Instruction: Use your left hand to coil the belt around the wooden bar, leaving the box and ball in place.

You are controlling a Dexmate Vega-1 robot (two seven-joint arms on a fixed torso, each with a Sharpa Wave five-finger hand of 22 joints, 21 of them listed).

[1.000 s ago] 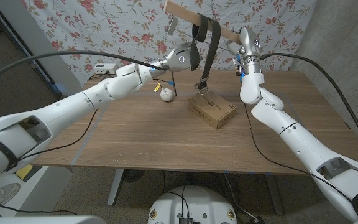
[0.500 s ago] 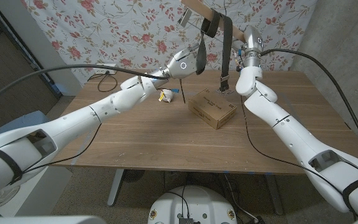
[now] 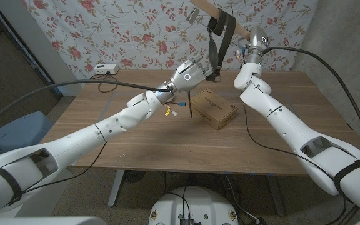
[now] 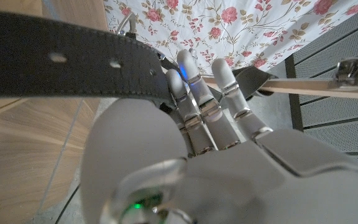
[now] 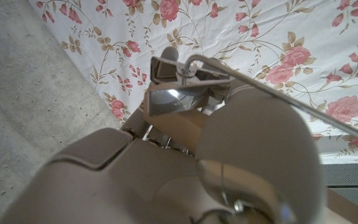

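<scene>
Overhead, the wooden bar (image 3: pixel 206 10) is cut off, the belt (image 3: pixel 217 39) hanging.

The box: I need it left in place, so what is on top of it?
Nothing lies on the box; its label shows. The left hand holds the belt above and beside it.

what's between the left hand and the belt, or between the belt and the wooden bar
Nothing visible. The left hand already holds the belt, whose strap crosses its fingers in the left wrist view. The belt already loops over the wooden bar, above the cardboard box.
</scene>
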